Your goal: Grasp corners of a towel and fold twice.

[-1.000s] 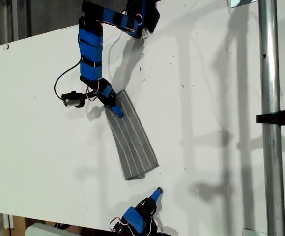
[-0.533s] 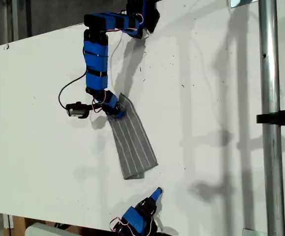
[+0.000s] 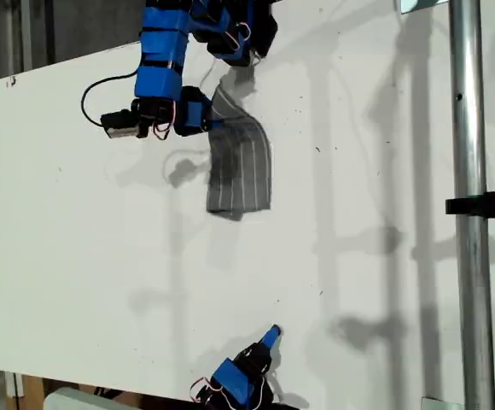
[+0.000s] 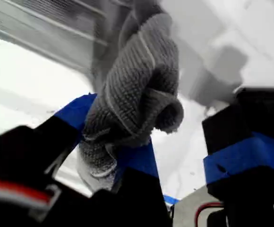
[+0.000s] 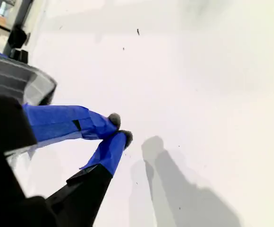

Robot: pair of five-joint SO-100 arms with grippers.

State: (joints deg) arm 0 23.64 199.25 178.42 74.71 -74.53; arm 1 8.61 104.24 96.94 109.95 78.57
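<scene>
White desk (image 3: pixel 358 256), metal pole at exterior view's right. My first hand (image 4: pixel 127 146) pinches bunched towel (image 3: pixel 241 166) – cloth hangs below it, long axis toward my second hand (image 5: pixel 120 130), which is pressed together, empty, well apart.
</scene>
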